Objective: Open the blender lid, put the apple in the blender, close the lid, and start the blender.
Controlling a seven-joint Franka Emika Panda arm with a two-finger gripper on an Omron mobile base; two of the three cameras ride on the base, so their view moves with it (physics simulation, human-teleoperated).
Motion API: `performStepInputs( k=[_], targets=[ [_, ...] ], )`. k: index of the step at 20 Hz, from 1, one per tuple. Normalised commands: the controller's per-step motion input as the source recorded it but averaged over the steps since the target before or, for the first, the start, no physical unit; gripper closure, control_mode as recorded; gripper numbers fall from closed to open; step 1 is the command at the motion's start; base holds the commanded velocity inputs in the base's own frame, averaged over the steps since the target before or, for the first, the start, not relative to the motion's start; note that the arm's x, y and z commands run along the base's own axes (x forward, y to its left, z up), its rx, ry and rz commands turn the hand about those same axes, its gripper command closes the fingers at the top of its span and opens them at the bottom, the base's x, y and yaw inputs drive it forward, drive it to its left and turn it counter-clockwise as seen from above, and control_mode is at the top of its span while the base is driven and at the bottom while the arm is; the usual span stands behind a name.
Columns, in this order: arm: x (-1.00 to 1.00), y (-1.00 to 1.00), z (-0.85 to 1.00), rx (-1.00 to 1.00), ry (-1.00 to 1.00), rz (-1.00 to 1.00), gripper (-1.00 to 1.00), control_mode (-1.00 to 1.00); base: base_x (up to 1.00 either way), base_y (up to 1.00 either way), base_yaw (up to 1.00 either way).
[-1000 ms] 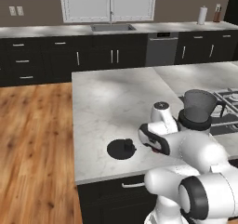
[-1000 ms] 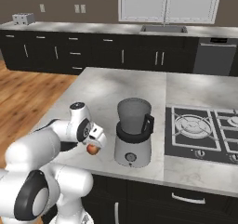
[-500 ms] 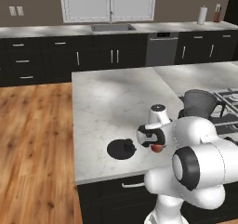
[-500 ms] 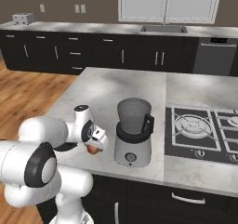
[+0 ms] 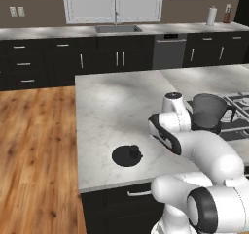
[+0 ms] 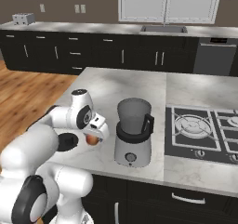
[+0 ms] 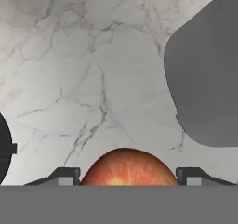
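Note:
The small red-orange apple (image 7: 128, 165) sits between my two fingertips (image 7: 69, 175), which press in on its sides; my gripper (image 7: 125, 177) is shut on it. In the right base view the apple (image 6: 93, 140) is low over the marble island, under my gripper (image 6: 96, 135), just left of the blender (image 6: 132, 149). The blender's dark jar (image 5: 208, 112) stands open with no lid on it. The black blender lid (image 5: 127, 155) lies flat on the counter near the front edge, left of the hand, and its edge shows as the lid (image 7: 3, 148) in the hand view.
The marble island counter (image 5: 112, 107) drops off to the wooden floor on the left. A gas cooktop (image 6: 200, 130) lies right of the blender. The back counter holds a sink (image 5: 116, 28) and a paper towel roll (image 5: 211, 15).
The fingers have closed in from wide open onto the apple's sides. The forearm has swung lower over the counter. The lid and blender have stayed put.

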Motion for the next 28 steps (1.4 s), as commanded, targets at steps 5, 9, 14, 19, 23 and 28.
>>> performStepInputs(
  k=[5,9,14,19,23,28],
  targets=[
    [-0.34,-0.18,1.00,0.00,-0.17,0.00,1.00,-1.00,0.00,0.00,0.00],
    [-0.19,-0.07,1.00,0.00,-0.18,0.00,1.00,-1.00,0.00,0.00,0.00],
    [-0.06,-0.29,1.00,-0.01,-0.17,0.00,1.00,-1.00,0.00,0.00,0.00],
    [0.00,-0.53,0.96,0.00,-0.13,0.00,1.00,-1.00,0.00,0.00,0.00],
    [0.00,-0.64,0.67,0.00,-0.07,0.00,1.00,-1.00,0.00,0.00,0.00],
    [0.03,-0.65,0.22,0.00,0.00,-0.03,1.00,-1.00,0.00,0.00,0.00]
  ],
)
